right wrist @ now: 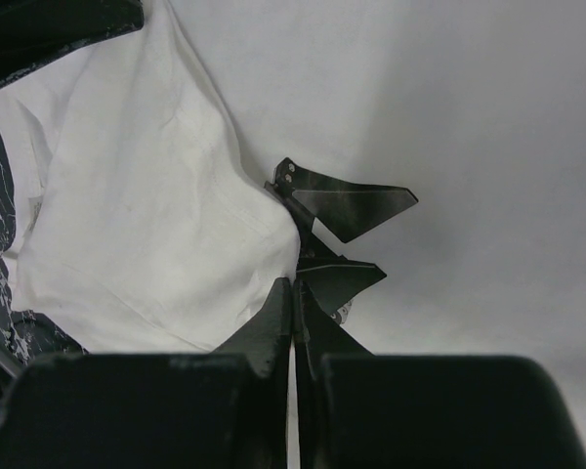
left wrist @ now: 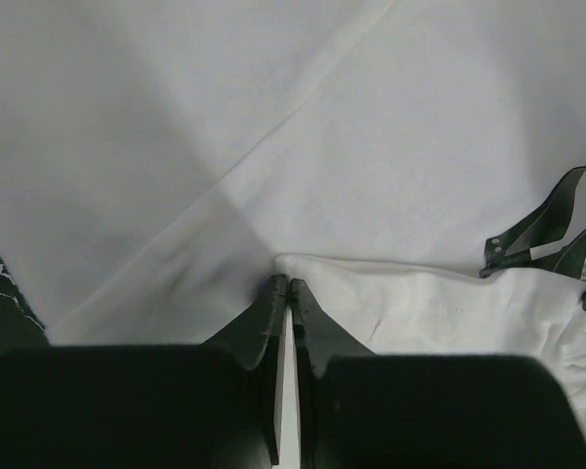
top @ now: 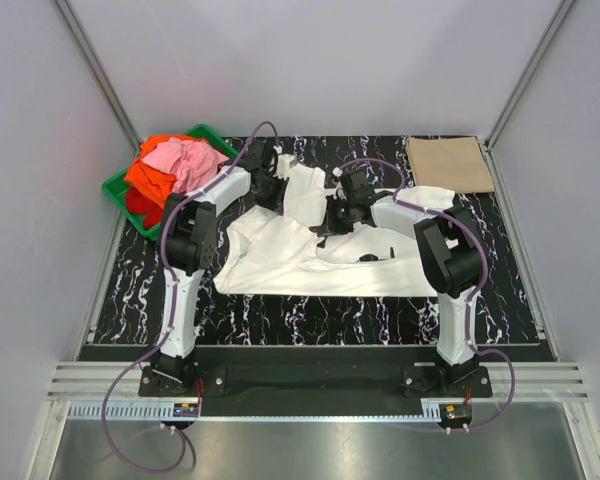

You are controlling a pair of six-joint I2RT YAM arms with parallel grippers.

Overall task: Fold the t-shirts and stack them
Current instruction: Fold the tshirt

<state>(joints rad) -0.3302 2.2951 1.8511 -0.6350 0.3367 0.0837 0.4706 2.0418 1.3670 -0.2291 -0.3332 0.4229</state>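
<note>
From above, the white t-shirt (top: 300,262) lies rumpled mid-worktop (top: 310,305), with the left end effector (top: 277,190) on its far left part and the right end effector (top: 338,215) near its middle. A folded tan t-shirt (top: 448,163) lies beyond its right end, and pink, orange and red t-shirts (top: 175,165) are heaped in a green crate (top: 115,188) off its far left corner. The left wrist view shows the left end effector (left wrist: 289,288) pinched tight on a fold of the white t-shirt, and the right wrist view shows the right end effector (right wrist: 293,288) likewise clamped on a bunched edge of it.
</note>
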